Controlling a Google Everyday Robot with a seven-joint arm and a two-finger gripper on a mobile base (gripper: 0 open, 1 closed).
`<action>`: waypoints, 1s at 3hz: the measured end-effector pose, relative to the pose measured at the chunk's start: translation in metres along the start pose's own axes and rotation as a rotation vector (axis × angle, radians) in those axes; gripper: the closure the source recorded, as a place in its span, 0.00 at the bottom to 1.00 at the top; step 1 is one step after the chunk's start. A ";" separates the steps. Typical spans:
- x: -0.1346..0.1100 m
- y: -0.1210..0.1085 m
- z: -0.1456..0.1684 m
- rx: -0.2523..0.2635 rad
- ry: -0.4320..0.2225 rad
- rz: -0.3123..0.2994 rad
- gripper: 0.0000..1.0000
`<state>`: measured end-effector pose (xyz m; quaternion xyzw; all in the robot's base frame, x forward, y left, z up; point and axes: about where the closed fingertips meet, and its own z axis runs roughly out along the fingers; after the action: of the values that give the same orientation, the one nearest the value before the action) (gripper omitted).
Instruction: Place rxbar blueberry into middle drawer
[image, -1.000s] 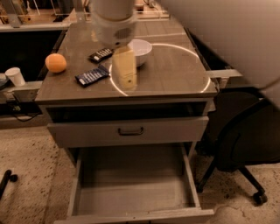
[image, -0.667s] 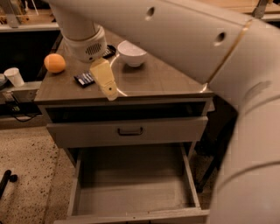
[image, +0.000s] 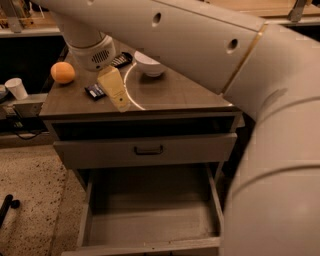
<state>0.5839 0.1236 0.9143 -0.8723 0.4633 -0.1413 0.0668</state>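
The rxbar blueberry (image: 95, 91), a small dark blue bar, lies flat on the cabinet top (image: 175, 95), left of centre. My gripper (image: 116, 92) hangs from the wrist just right of the bar, low over the top, very close to or touching it; I cannot tell which. The gripper holds nothing that I can see. The middle drawer (image: 150, 225) is pulled out at the bottom of the view, a grey tray with nothing in it. My arm fills the top and right of the view.
An orange (image: 62, 72) sits at the left of the cabinet top. A white bowl (image: 149, 64) and a black-wrapped bar (image: 121, 60) lie behind the gripper. A shut drawer front with a dark handle (image: 148, 149) is above the open drawer. A white cup (image: 17, 88) stands at far left.
The gripper has moved left across the cabinet top, from over its middle to right beside the blue bar. The arm has swung to cover more of the right side.
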 end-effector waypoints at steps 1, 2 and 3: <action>0.008 -0.016 0.017 -0.024 0.012 0.004 0.00; 0.020 -0.049 0.060 -0.087 0.019 0.018 0.00; 0.025 -0.068 0.088 -0.110 -0.016 0.033 0.00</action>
<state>0.6777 0.1393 0.8523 -0.8681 0.4840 -0.1076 0.0248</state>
